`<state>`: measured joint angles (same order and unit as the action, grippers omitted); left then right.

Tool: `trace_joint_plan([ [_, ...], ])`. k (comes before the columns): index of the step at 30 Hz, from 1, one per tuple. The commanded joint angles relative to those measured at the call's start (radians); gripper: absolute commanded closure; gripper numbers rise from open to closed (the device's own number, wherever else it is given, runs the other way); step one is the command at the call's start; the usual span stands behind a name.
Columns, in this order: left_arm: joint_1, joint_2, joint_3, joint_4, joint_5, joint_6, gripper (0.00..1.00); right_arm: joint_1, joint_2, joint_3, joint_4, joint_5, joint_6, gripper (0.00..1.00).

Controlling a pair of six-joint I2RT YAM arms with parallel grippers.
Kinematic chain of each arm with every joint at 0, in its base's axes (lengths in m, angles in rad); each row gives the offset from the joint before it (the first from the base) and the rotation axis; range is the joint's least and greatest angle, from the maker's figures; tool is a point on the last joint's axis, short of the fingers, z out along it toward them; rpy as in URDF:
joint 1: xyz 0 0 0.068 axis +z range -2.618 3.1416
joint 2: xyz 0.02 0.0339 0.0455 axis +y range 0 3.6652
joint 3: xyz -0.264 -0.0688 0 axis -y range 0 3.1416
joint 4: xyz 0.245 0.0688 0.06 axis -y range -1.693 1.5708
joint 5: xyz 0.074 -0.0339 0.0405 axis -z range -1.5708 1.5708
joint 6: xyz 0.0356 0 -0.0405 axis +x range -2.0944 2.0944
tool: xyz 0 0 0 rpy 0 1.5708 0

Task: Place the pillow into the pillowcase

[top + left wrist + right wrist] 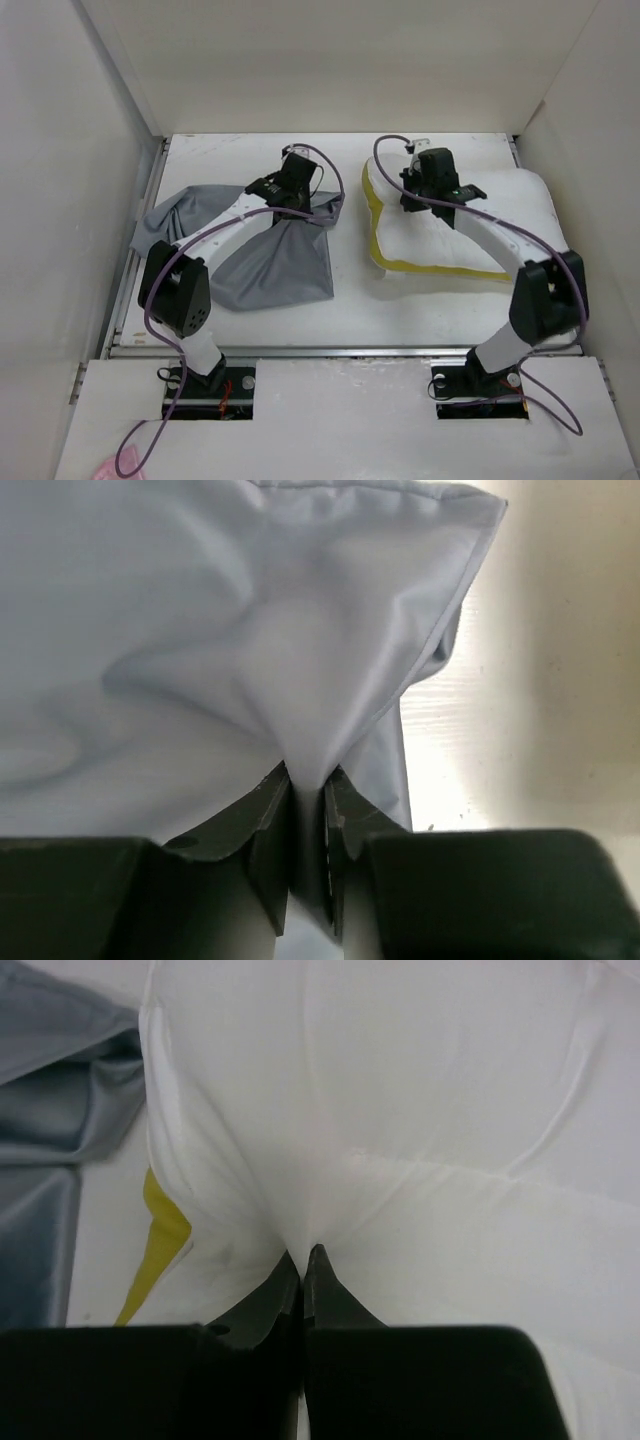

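The grey pillowcase lies wrinkled on the left half of the table. My left gripper is shut on a fold of it near its right corner; the pinched grey cloth rises from between the jaws. The white pillow with a yellow band along its left and front edges lies on the right half. My right gripper is shut on the pillow's cover near its left end; the white fabric bunches at the jaws.
White walls enclose the table at the back and both sides. A strip of bare table separates pillowcase and pillow. The pillowcase edge shows left of the pillow in the right wrist view. Cables loop from both arms.
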<state>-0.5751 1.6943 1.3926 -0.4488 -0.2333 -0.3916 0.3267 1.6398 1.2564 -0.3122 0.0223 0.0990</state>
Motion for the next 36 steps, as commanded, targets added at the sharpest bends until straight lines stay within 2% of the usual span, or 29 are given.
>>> trace_joint_plan([
  [1,0.000,-0.050,0.025,-0.022,0.035,0.025,0.84,0.027,-0.179,-0.063,0.009,-0.076,-0.033,1.00],
  [2,0.000,-0.050,0.025,-0.022,0.035,0.025,0.81,0.040,-0.207,-0.105,-0.016,-0.087,-0.033,1.00],
  [6,0.000,-0.013,0.025,-0.054,0.025,0.025,0.81,0.081,-0.316,-0.181,-0.074,-0.087,-0.033,1.00],
  [9,0.000,0.008,0.025,-0.063,-0.003,0.010,1.00,0.092,-0.397,-0.221,-0.106,-0.078,-0.024,1.00],
  [12,-0.009,0.018,0.034,-0.064,0.012,0.010,0.97,0.113,-0.434,-0.256,-0.107,-0.114,-0.033,1.00],
  [13,-0.009,0.028,0.034,-0.064,0.023,0.022,0.87,0.124,-0.443,-0.256,-0.117,-0.114,-0.033,1.00],
  [14,-0.023,0.028,0.034,-0.064,0.023,0.036,0.68,0.124,-0.457,-0.265,-0.117,-0.102,-0.015,1.00],
  [16,-0.054,0.038,0.034,-0.064,-0.010,0.046,0.21,0.124,-0.471,-0.278,-0.126,-0.082,-0.004,1.00],
  [19,-0.066,0.082,0.063,-0.120,-0.086,0.046,0.14,0.124,-0.483,-0.278,-0.126,-0.071,0.005,1.00],
  [22,-0.066,0.137,0.086,-0.198,-0.190,0.008,0.13,0.133,-0.509,-0.288,-0.137,-0.071,0.016,1.00],
  [23,-0.066,0.149,0.095,-0.214,-0.214,-0.012,0.14,0.133,-0.509,-0.288,-0.137,-0.071,0.016,1.00],
  [24,-0.066,0.160,0.095,-0.229,-0.251,-0.029,0.28,0.133,-0.518,-0.288,-0.137,-0.071,0.016,1.00],
  [27,-0.066,0.192,0.118,-0.243,-0.261,-0.047,0.59,0.133,-0.518,-0.308,-0.137,-0.137,0.005,1.00],
  [28,-0.066,0.192,0.118,-0.243,-0.261,-0.047,0.76,0.143,-0.518,-0.308,-0.137,-0.137,0.005,1.00],
  [29,-0.066,0.202,0.152,-0.266,-0.276,-0.071,0.83,0.143,-0.518,-0.318,-0.137,-0.148,0.005,1.00],
  [31,-0.066,0.202,0.184,-0.275,-0.276,-0.072,0.89,0.195,-0.518,-0.318,-0.137,-0.148,-0.017,1.00],
  [36,-0.075,0.154,0.237,-0.294,-0.232,-0.059,0.87,0.322,-0.540,-0.327,-0.105,-0.116,-0.047,1.00],
])
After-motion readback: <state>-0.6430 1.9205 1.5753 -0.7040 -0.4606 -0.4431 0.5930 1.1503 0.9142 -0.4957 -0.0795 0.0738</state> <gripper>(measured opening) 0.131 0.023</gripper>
